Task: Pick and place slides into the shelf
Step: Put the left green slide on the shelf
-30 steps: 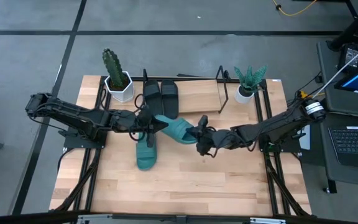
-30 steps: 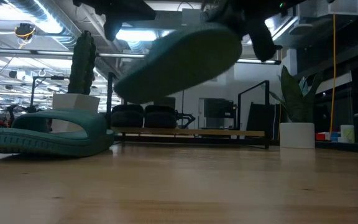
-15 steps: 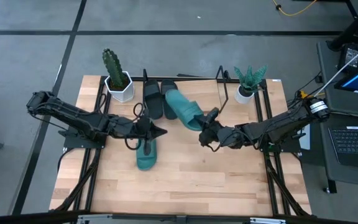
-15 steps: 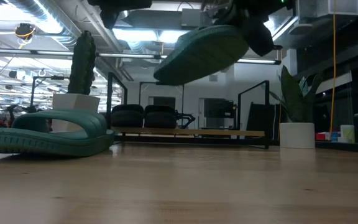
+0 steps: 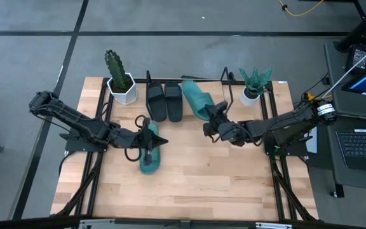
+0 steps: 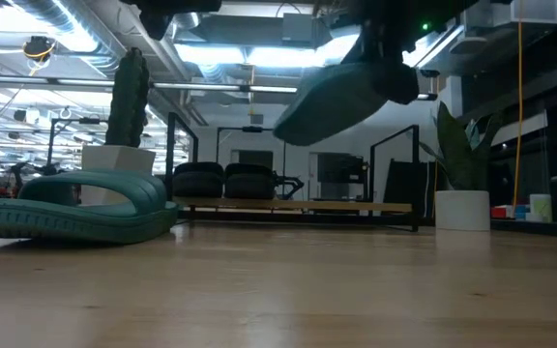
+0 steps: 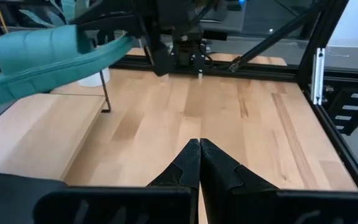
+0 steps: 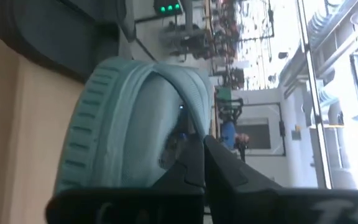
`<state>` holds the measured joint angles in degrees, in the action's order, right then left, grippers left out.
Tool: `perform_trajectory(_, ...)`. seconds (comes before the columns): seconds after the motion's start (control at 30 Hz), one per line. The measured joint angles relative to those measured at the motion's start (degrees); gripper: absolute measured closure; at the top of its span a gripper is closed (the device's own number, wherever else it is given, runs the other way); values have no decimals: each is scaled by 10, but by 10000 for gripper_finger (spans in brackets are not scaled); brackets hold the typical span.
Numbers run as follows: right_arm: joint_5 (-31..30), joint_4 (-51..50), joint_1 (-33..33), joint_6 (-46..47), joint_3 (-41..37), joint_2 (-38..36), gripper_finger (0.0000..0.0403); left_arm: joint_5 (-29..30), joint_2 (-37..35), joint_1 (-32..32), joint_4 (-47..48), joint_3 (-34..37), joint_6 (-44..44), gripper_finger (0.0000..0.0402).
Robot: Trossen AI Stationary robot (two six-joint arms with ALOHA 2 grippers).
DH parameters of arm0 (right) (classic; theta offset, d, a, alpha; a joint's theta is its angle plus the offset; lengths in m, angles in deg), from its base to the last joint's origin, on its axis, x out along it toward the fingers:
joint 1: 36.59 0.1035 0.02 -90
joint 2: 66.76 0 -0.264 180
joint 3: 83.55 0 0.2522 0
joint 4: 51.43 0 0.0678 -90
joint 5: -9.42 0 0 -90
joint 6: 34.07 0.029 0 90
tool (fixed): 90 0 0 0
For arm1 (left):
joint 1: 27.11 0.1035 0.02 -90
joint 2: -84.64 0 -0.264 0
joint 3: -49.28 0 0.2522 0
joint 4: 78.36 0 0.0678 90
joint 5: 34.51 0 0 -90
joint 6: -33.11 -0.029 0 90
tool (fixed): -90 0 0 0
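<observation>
A teal slide [image 5: 198, 100] is gripped at its strap by the closed right end effector [image 5: 216, 125] and held in the air, tilted, over the shelf [image 5: 212, 90] beside two black slides [image 5: 164, 100]. The left end effector [image 5: 146, 141] is pressed shut, empty, above the second teal slide [image 5: 149, 154] lying on the counter [image 5: 196, 184].

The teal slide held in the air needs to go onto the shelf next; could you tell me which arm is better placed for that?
The right: the right gripper already grips that teal slide over the shelf, beside the black slides. The left gripper is shut and empty over the other teal slide.

Two black slides [image 5: 164, 100]; two teal slides [image 5: 197, 98]; two potted plants [image 5: 120, 79].
</observation>
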<state>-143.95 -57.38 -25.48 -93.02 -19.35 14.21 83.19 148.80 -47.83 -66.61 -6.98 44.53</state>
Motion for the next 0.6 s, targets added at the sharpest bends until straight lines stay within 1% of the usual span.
perform_trajectory(0.13,2,-9,-26,-1,0,2,402,4,6,-1,1,0,0,401)
perform_trajectory(0.23,29,-22,-46,3,0,2,402,6,13,-1,2,0,-3,401)
perform_trajectory(0.47,42,-34,-90,2,2,3,402,20,38,5,-2,0,-8,401)
perform_trajectory(0.53,56,-53,-100,10,13,3,402,20,46,7,-1,0,-11,401)
perform_trajectory(0.6,70,-88,-110,37,32,3,402,21,51,11,-1,0,-11,401)
